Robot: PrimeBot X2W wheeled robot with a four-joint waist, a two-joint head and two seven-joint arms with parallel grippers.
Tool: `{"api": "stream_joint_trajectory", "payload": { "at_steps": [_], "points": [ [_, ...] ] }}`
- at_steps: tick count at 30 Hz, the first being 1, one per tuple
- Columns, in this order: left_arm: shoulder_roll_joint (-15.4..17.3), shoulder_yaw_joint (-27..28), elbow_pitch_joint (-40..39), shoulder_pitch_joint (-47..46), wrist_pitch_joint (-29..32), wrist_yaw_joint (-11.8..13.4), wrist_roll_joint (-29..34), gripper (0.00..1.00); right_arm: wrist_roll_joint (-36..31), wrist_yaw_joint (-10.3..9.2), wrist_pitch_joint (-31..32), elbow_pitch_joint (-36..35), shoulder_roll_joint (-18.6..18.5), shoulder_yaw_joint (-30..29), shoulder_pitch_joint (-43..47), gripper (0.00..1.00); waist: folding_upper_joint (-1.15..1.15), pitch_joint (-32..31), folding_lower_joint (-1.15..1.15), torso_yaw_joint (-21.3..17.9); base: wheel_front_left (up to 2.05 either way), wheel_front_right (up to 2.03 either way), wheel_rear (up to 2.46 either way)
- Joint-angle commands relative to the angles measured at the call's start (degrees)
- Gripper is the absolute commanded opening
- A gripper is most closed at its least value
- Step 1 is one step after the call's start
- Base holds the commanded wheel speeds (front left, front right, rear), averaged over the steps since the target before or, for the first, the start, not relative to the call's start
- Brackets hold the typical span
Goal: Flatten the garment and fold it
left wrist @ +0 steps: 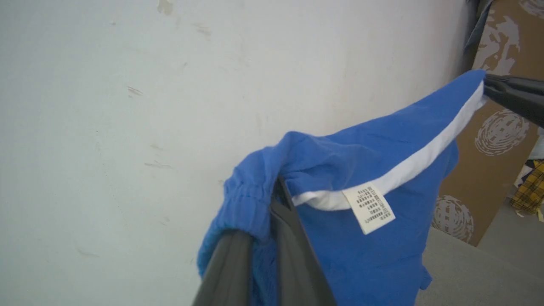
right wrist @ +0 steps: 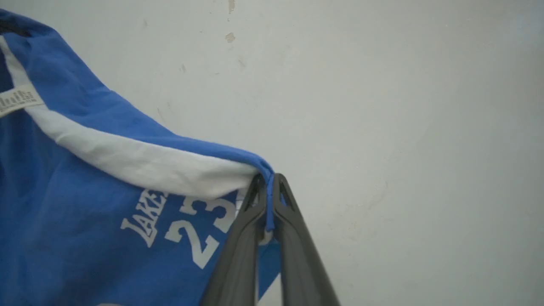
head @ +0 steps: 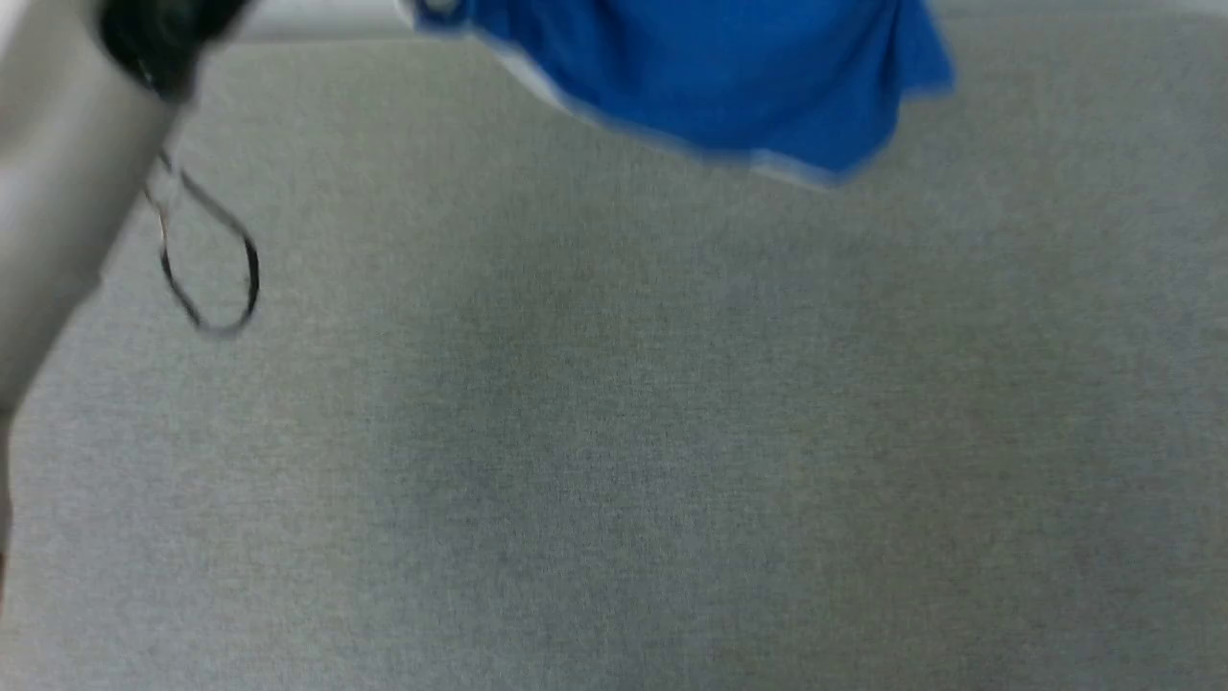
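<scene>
The bright blue shorts [head: 729, 77] hang in the air above the grey table, their lower hem dangling at the top of the head view. My left gripper [left wrist: 272, 191] is shut on the bunched elastic waistband, next to the white care tag [left wrist: 369, 207]. The right gripper [right wrist: 267, 182] is shut on a corner of the shorts [right wrist: 85, 204] where the white stripe [right wrist: 140, 163] ends, beside the white "Lakers 23" print [right wrist: 182, 225]. In the left wrist view the right gripper's dark fingers [left wrist: 514, 95] pinch that far corner. The shorts [left wrist: 365, 178] stretch between both grippers.
A grey cloth-covered table [head: 614, 432] spreads below. My pale left forearm [head: 67, 182] with a looping black cable [head: 206, 259] crosses the upper left. A white wall [left wrist: 148, 106] stands behind, with brown patterned cardboard [left wrist: 488, 148] and yellow plaid cloth [left wrist: 529, 187] at the right.
</scene>
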Motion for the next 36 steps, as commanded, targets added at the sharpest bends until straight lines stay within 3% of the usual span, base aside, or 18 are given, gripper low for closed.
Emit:
{"api": "stream_joint_trajectory", "payload": {
  "at_steps": [1,9,15,25,36],
  "points": [
    [-0.5,1.0,1.2,-2.3,-1.2,0.6,0.7,0.00,-1.1,-0.12,-0.5,1.3,0.7,-0.2,-2.7,0.00,0.00,6.2,-0.02,0.4,0.00,0.00,0.00],
    [-3.2,5.4,7.6,-10.5,-7.6,0.3,1.3,0.00,-4.2,-0.12,-2.9,8.9,2.9,-0.2,-16.1,0.00,0.00,12.0,-0.02,0.7,0.00,0.00,0.00],
    [-4.0,5.2,10.5,-9.8,-10.0,-1.2,1.1,0.00,-4.2,-0.12,-4.4,11.7,4.2,1.4,-18.1,0.00,0.00,13.4,-0.02,0.9,0.00,0.00,0.00],
    [-3.1,1.2,11.3,6.6,-17.8,-2.5,2.8,0.00,-3.5,-0.12,-8.8,13.8,3.7,8.6,-3.9,0.00,0.00,10.7,-0.02,1.0,0.00,0.00,0.00],
    [-0.9,-2.1,5.0,34.9,-20.1,0.5,2.5,0.00,0.8,-0.12,-8.3,6.5,-0.5,17.5,19.5,0.00,0.00,2.2,-0.02,-0.1,0.00,0.00,0.00]
  ]
}}
